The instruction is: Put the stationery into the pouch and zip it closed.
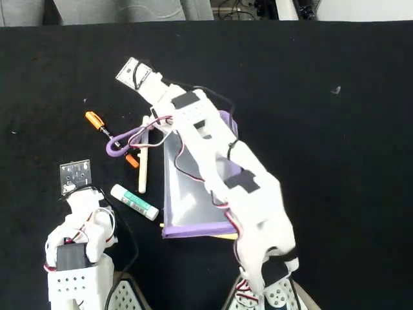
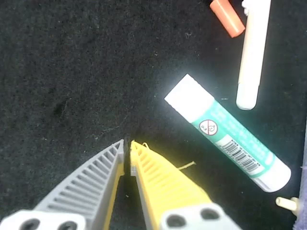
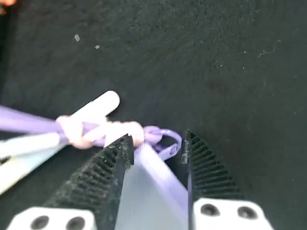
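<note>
A matte black cloth covers the table (image 1: pixel 335 161); grey fabric (image 1: pixel 129 9) lies past its far edge. The pouch (image 1: pixel 187 194), flat translucent plastic with purple trim, lies mid-table under the right arm. The right claw (image 3: pixel 158 141) is partly open, its ribbed black fingers (image 3: pixel 112 163) astride the pouch's corner. The left claw (image 2: pixel 127 146) is closed on nothing, near the smooth cylindrical glue stick (image 2: pixel 228 132) left of the pouch.

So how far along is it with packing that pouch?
Barely started. Nothing is clearly packed: the glue stick, white pen and orange pen lie on the table beside the pouch. In hand: the right arm's jaws sit open astride the pouch's corner by the zip pull. The left arm's jaws rest shut near the glue stick. Remaining: loading everything, then zipping.
</note>
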You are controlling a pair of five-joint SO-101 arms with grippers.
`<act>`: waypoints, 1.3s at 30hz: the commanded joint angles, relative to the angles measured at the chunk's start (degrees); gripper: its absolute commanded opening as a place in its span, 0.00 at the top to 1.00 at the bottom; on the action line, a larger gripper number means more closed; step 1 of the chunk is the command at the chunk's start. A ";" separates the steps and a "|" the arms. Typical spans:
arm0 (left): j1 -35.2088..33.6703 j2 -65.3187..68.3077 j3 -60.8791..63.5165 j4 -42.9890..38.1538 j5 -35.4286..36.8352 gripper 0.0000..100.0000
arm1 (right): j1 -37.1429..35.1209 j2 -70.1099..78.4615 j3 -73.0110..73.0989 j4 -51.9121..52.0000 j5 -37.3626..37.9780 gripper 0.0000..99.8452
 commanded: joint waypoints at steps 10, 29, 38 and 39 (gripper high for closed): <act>0.22 -0.26 1.36 0.26 0.00 0.97 | -0.70 4.35 -13.93 19.60 6.24 0.83; 0.22 -0.26 1.36 0.26 0.00 0.97 | -7.91 4.35 -14.37 19.34 20.40 0.83; 0.22 -0.26 1.36 0.26 0.00 0.97 | -8.18 4.53 -13.93 19.34 22.33 0.83; 0.22 -0.26 1.36 0.26 0.00 0.97 | -8.00 4.88 -13.58 19.69 22.42 0.83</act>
